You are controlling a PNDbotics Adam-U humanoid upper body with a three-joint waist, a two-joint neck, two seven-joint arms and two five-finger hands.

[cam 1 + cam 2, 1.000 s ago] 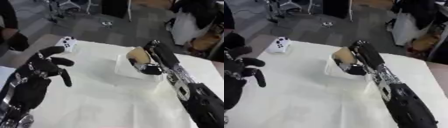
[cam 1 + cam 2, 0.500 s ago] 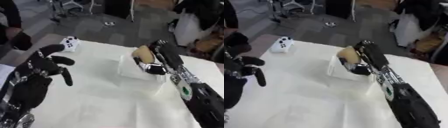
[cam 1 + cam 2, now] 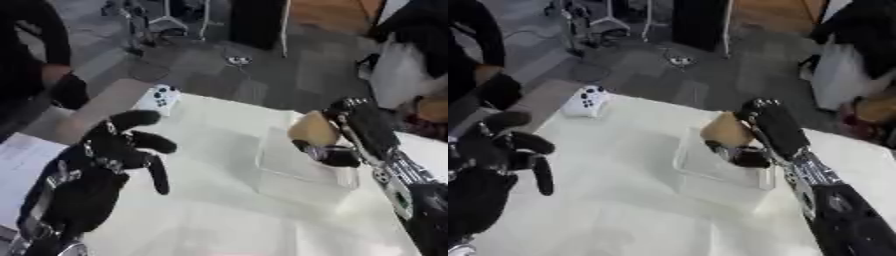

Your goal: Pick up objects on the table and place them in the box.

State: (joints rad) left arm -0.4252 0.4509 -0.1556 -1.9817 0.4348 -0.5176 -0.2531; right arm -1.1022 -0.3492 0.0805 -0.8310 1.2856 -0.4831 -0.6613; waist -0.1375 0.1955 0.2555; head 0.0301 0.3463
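My right hand [image 3: 350, 132] was curled round a tan, rounded object [image 3: 313, 129], holding it just above the far rim of the clear box [image 3: 302, 167], which sat toward the right side of the white tabletop [image 3: 210, 210]. My left hand [image 3: 109, 160] hung over the tabletop's left edge holding nothing, its fingers spread and loosely bent. A white game controller [image 3: 585, 101] lay at the far left corner of the tabletop, well apart from the box and from both hands.
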